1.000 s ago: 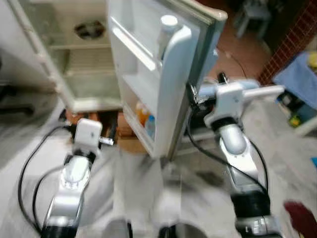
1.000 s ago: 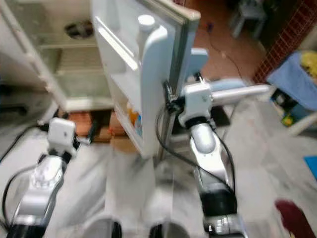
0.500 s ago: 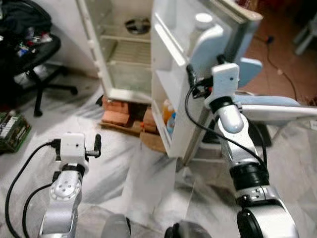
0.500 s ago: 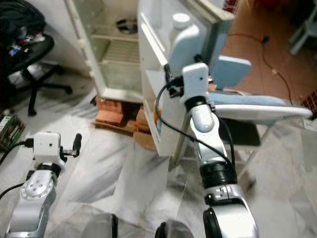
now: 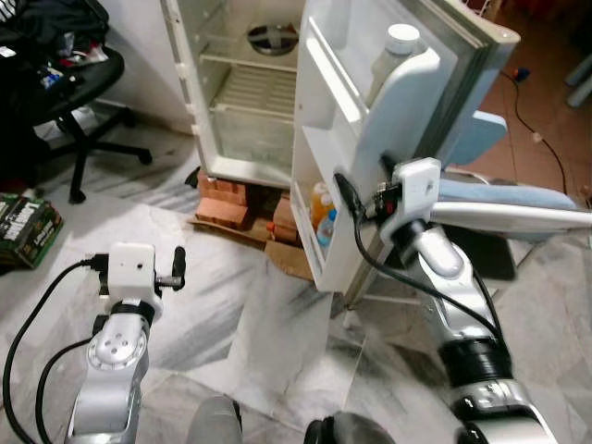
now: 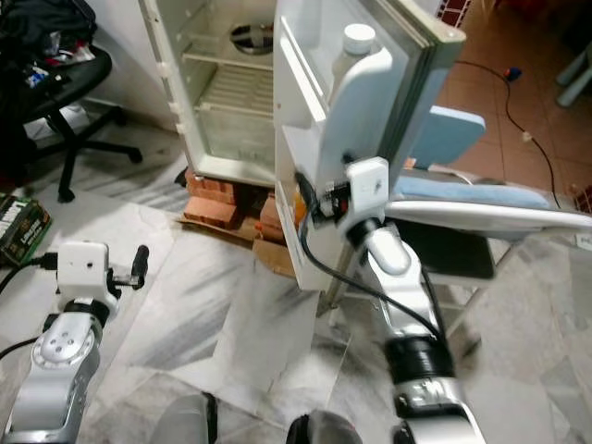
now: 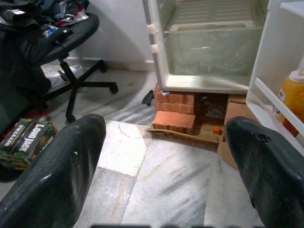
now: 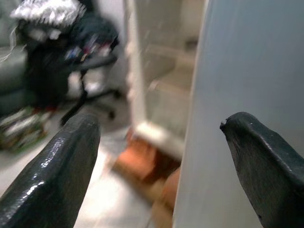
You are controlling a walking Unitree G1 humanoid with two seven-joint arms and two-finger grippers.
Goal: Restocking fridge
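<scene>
the right gripper [image 8: 156,156], wide and empty at the door [image 5: 407,120] edge, should press squarely; the left gripper [image 7: 166,166] hangs wide.

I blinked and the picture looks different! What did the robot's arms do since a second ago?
Mostly the camera swung, so the whole scene shifted. The right gripper, fingers apart and empty, dropped lower along the edge of the open fridge door. The left gripper stayed low over the marble floor, open and empty. The white bottle and orange bottle stayed in the door.
</scene>
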